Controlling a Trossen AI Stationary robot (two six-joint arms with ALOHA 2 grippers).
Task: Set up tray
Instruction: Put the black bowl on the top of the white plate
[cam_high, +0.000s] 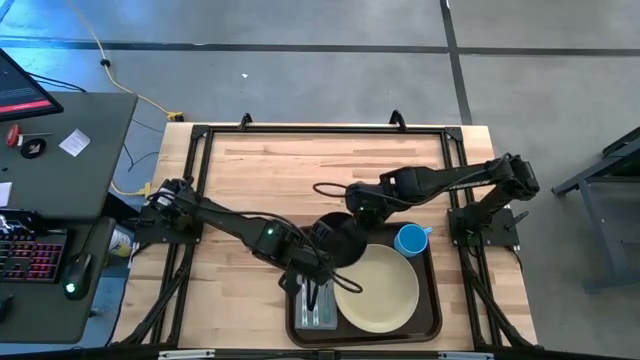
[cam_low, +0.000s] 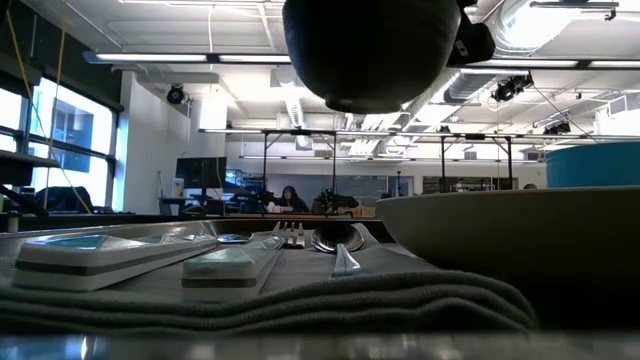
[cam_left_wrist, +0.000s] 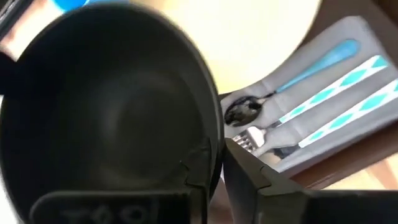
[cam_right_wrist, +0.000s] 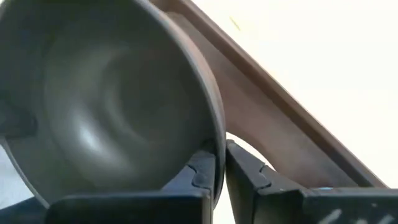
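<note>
A dark round bowl hangs in the air over the far left part of the dark brown tray; the low view shows its underside high above the tray. Both grippers are at its rim: my left gripper slightly open on the side toward the table's left, my right gripper shut on the far side. On the tray sit a cream plate, a blue cup and a grey napkin carrying a fork, spoon and knife. My left gripper is slightly open around the bowl's rim, one finger inside the bowl and one finger outside its wall. It comes in from the table's left, slanting down. The bowl is lifted clear, mouth upward. My right gripper pinches the bowl's rim on the far side, one finger inside and one finger outside. It reaches in from the table's far right. The bowl hangs clear of the tray.
The cutlery lies on the napkin at the tray's left end, the plate beside it. Bare wooden table stretches toward the far edge inside a black frame. A desk with a keyboard stands left of the table.
</note>
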